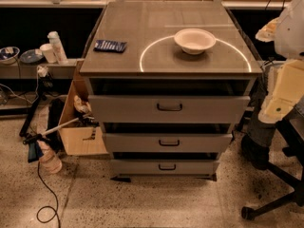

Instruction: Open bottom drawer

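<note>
Bottom drawer (137, 167), the low grey metal one, looks shut at the foot of the big grey metal cabinet (118, 37), just above the floor. The tall grey top drawer (123, 109) and the grey middle drawer (133, 143) look much like it, so a reach that goes too high could pull the wrong one. Its small black loop handle (167, 166) is thin and could slip free. The gripper is in sight at the right edge, and its jaws stand wide open.

White rounded arm shell (295, 30), tan claw (269, 31) at upper right
</note>
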Controlling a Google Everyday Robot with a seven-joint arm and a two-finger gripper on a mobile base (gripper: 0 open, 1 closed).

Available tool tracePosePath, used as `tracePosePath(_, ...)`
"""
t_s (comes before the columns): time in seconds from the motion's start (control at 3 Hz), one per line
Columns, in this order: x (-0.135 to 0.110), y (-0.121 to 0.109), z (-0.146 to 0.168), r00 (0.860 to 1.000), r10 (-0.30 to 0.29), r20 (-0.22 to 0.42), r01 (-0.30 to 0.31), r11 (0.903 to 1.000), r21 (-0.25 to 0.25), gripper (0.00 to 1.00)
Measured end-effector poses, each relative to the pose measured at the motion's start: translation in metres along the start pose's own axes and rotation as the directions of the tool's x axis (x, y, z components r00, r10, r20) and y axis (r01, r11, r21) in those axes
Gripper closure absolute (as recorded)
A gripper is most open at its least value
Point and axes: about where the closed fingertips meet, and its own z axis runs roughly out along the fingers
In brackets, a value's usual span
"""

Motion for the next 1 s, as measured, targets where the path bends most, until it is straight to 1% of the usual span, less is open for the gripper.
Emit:
tracePosePath(0.33,0.0,0.0,0.001,1.0,0.004,0.004,-0.004,1.0,0.009,0.0)
tracePosePath(0.67,0.001,0.002,0.012,1.0,-0.002,0.011,0.001,0.9998,0.021,0.0)
tracePosePath(1.0,0.003,0.008,0.039,1.0,0.0,0.014,-0.001,0.9998,0.021,0.0)
